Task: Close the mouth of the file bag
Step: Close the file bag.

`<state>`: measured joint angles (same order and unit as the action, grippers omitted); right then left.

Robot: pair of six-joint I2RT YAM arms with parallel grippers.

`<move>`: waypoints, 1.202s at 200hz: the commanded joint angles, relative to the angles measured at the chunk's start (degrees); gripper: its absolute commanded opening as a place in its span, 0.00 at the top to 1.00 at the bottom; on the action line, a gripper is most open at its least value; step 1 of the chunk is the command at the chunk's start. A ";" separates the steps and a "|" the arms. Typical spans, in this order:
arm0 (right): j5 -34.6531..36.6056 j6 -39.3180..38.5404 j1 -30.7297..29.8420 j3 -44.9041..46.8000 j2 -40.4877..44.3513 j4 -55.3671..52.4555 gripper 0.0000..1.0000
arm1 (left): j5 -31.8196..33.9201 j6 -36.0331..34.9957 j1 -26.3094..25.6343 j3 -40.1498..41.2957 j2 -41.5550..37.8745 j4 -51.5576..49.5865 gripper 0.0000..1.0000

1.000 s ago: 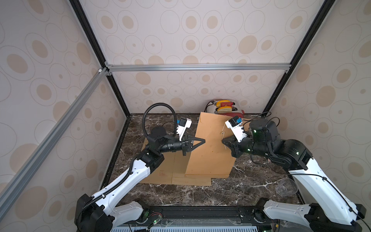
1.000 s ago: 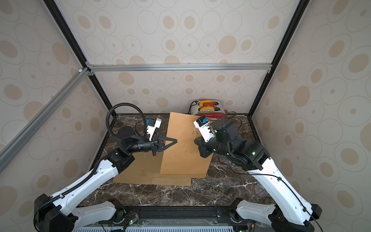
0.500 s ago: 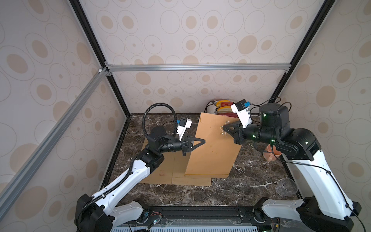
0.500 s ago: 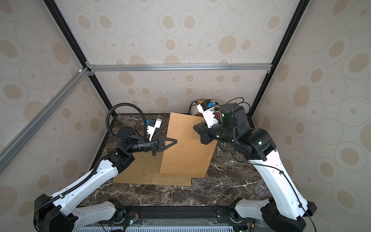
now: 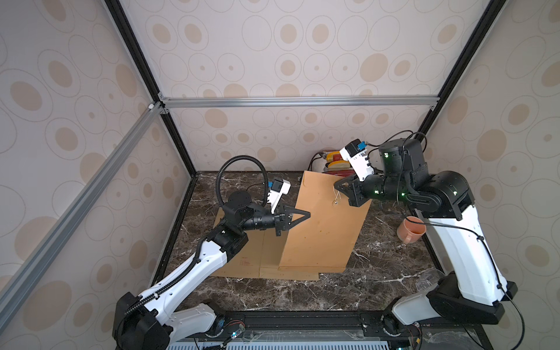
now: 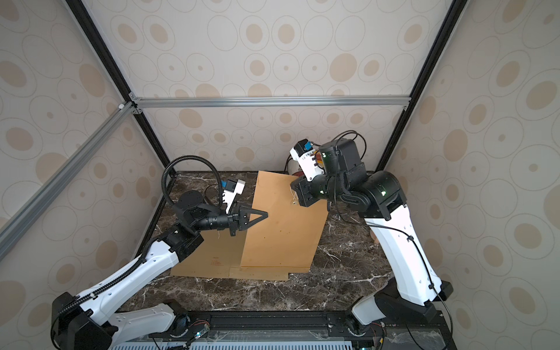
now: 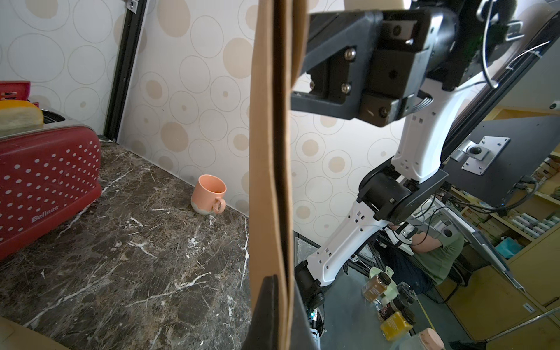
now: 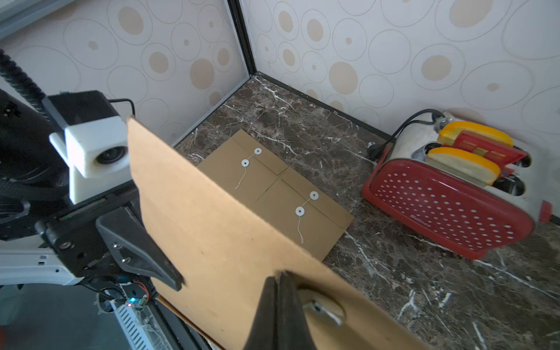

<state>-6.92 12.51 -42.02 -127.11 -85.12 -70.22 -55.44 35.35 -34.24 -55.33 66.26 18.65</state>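
Observation:
A brown paper file bag stands tilted above the table, its lower edge near the flat bags beneath. My left gripper is shut on its left edge; the left wrist view shows the bag edge-on between the jaws. My right gripper is shut at the bag's upper far corner, just above the round button. A thin white string runs from those jaws down to the button.
Two more file bags lie flat on the marble table under the raised one. A red toaster stands at the back. A peach mug sits by the right wall, a clear cup near the right arm's base.
My right arm has risen and swung its shut gripper from the bag's right side up to its far top corner, uncovering the mug. The left arm and the bag have stayed put.

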 commanded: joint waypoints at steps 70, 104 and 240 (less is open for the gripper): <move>0.56 -5.47 0.20 2.73 0.31 -0.80 1.00 | -3.98 7.64 -0.57 -1.12 1.50 10.92 1.00; -1.45 -5.91 0.20 2.00 -0.88 0.01 1.00 | -4.72 8.50 -0.68 -1.18 1.70 11.68 1.00; -4.29 -4.93 -2.03 -3.54 -4.53 -1.19 1.00 | -5.00 0.68 -1.97 -4.00 1.83 -0.17 1.00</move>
<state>-10.81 7.53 -42.65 -131.79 -89.62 -72.69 -58.94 36.95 -35.86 -56.62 68.12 16.99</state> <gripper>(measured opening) 0.042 0.046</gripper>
